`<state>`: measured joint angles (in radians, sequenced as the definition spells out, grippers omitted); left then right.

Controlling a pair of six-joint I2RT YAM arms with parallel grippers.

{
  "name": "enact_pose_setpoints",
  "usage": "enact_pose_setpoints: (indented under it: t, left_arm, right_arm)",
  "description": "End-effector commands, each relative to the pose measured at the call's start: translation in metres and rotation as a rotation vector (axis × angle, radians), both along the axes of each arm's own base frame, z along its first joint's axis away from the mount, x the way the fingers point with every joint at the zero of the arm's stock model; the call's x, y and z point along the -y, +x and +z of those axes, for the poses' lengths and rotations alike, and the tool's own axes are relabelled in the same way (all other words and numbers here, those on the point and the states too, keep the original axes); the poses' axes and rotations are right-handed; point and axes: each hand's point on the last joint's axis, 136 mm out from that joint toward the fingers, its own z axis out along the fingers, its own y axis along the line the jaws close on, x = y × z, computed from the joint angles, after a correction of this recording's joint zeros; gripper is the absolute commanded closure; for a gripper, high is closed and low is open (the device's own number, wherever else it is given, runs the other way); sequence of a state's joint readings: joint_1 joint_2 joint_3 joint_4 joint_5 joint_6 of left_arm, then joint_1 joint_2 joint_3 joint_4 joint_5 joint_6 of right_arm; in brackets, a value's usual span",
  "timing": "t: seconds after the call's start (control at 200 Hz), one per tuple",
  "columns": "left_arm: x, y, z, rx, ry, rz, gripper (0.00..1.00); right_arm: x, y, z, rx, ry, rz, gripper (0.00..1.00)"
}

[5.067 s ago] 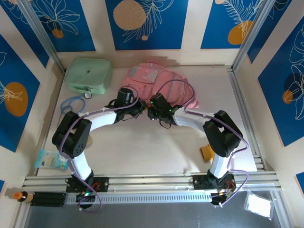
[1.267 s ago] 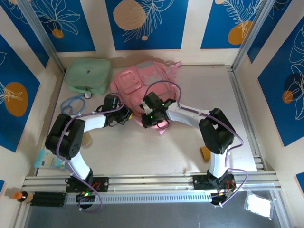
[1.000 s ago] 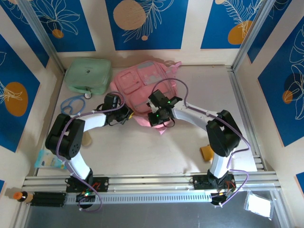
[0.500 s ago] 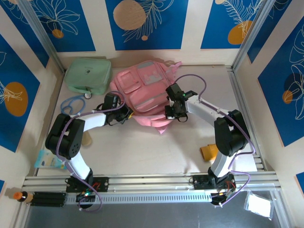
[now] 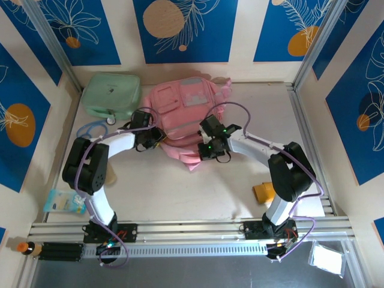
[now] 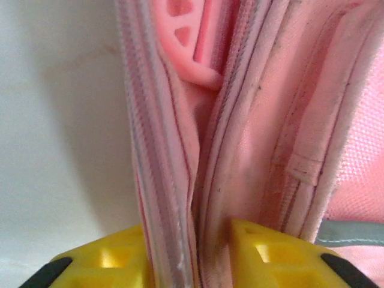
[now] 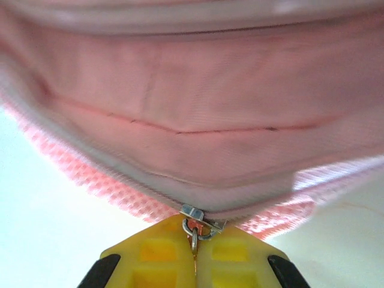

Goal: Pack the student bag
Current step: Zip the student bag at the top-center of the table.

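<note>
Unzipping seems underway: right gripper (image 7: 193, 252) clenches the student bag's (image 5: 183, 111) zipper pull (image 7: 195, 227), left gripper (image 6: 189, 255) straddles its seam (image 6: 210, 150) unclenched; next, a steady drag.

1. The left claw (image 6: 187, 234) has both yellow fingers cut off by the bottom edge of its wrist view.
2. The zipper pull (image 7: 193, 228) has its lower end hidden between the right claw's (image 7: 195, 243) pressed-together fingers.
3. The student bag (image 7: 192, 108) blurs toward the top of the right wrist view.
4. The orange object (image 5: 261, 193) on the table (image 5: 180, 192) sits partly behind the right arm and is too small to identify.
</note>
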<state>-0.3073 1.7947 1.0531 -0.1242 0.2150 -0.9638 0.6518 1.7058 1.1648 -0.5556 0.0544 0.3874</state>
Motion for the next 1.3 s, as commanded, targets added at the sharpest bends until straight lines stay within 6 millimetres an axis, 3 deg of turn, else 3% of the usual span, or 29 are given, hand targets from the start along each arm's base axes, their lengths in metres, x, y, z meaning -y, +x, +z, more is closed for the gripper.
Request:
enact_pose_setpoints:
  t: [0.0, 0.165, 0.28, 0.395, 0.54, 0.795, 1.05, 1.295]
  left_arm:
    - [-0.034, 0.004, 0.012, 0.031, 0.157, 0.022, 0.54]
    - [-0.075, -0.019, 0.034, 0.012, 0.312, 0.067, 0.39]
    - [-0.076, -0.032, 0.055, 0.015, 0.293, 0.072, 0.36]
    - [-0.072, -0.047, 0.061, -0.04, 0.229, 0.114, 0.35]
    - [-0.06, -0.056, 0.058, -0.084, 0.181, 0.114, 0.35]
    - [-0.039, -0.039, 0.054, -0.078, 0.153, 0.069, 0.35]
    - [-0.044, -0.024, 0.037, -0.107, 0.22, 0.102, 0.39]
    - [-0.055, -0.029, 0.009, -0.174, 0.281, 0.144, 0.47]
  right_arm:
    - [-0.049, -0.022, 0.012, -0.095, 0.188, 0.099, 1.0]
    - [-0.102, -0.009, 0.031, -0.08, 0.314, 0.162, 1.0]
    - [-0.133, -0.003, 0.039, -0.074, 0.352, 0.215, 1.0]
    - [-0.152, -0.002, 0.042, -0.066, 0.365, 0.254, 1.0]
    - [-0.156, -0.001, 0.042, -0.07, 0.376, 0.256, 1.0]
    - [-0.156, -0.01, 0.034, -0.099, 0.382, 0.263, 1.0]
    - [-0.153, -0.016, 0.029, -0.106, 0.371, 0.256, 1.0]
    - [-0.148, -0.016, 0.028, -0.091, 0.353, 0.246, 1.0]
